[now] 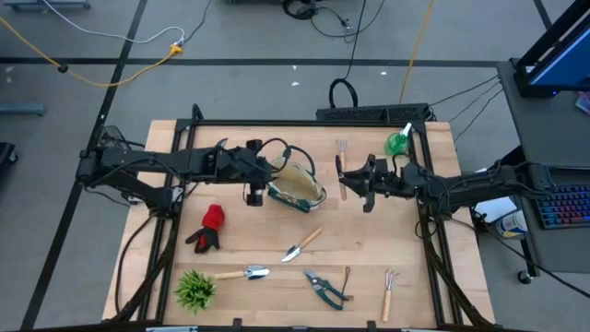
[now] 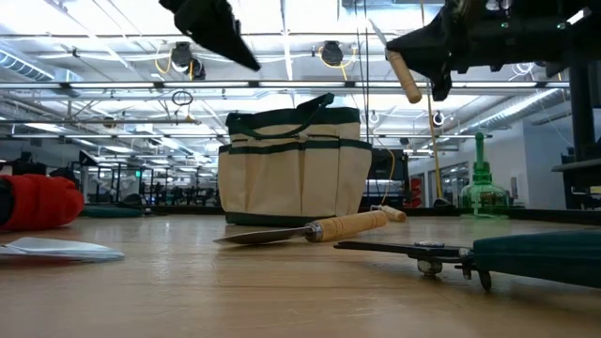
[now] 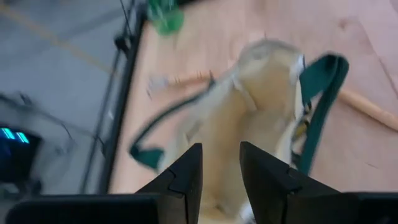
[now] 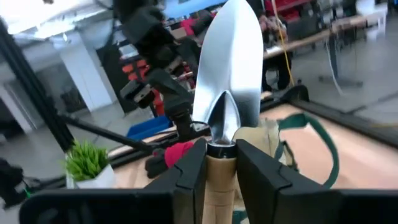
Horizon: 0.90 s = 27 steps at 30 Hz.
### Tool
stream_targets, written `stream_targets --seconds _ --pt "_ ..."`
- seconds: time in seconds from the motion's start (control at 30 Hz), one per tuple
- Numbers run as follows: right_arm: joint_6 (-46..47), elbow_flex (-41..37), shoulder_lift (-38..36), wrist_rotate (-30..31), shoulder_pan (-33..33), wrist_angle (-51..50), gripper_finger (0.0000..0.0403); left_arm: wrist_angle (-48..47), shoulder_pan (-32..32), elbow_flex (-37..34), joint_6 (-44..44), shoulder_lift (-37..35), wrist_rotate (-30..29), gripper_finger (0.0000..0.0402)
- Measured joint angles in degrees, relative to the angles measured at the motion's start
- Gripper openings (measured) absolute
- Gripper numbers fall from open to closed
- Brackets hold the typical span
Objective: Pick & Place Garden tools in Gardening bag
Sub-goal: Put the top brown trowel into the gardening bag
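The cream gardening bag [image 1: 297,187] with green trim stands upright on its base mid-table, mouth up. My left gripper [image 1: 254,195] hovers by the bag's left edge, above it, open; the left wrist view shows the bag [image 3: 249,106] past its parted fingers [image 3: 186,177]. My right gripper [image 1: 355,180] is to the right of the bag, raised, shut on a wooden-handled trowel [image 4: 227,81]. More garden tools lie flat on the table: a trowel [image 1: 302,244], another trowel [image 1: 244,274], pruners [image 1: 325,288], a hand fork [image 1: 390,293] and a red-and-black glove [image 1: 210,228]. My right gripper pinches the trowel's wooden handle just below the metal collar [image 4: 219,163] between its two fingers. The fingers come about level from the table's right and lie across the handle. The trowel is lifted clear and stands steeply, blade up, with the handle's free end [image 2: 408,86] hanging below.
A second hand fork [image 1: 342,148] lies beyond my right gripper and a green spray bottle [image 1: 398,141] stands at the far right. A spiky green plant [image 1: 194,289] sits at the near left corner. Bare wood shows between the bag and the near tools.
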Motion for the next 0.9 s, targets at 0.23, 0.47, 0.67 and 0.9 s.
stream_targets --seconds 0.23,0.47,0.67,0.9 --pt "8.74 0.00 4.26 -3.23 -1.44 4.10 0.0066 8.27 0.00 0.00 14.49 0.58 0.77 0.0113" --pt "16.85 0.00 8.69 -6.85 -2.66 9.40 0.0065 19.19 -0.10 0.01 32.65 4.03 10.32 0.0113" --pt "25.55 -0.02 11.62 -7.78 -3.04 9.68 0.0066 28.92 -1.47 0.01 46.75 8.06 11.69 0.0113" --pt "28.52 0.00 12.22 -8.87 -2.90 10.15 0.0066 36.28 -2.02 0.00 58.03 14.90 11.43 0.0113"
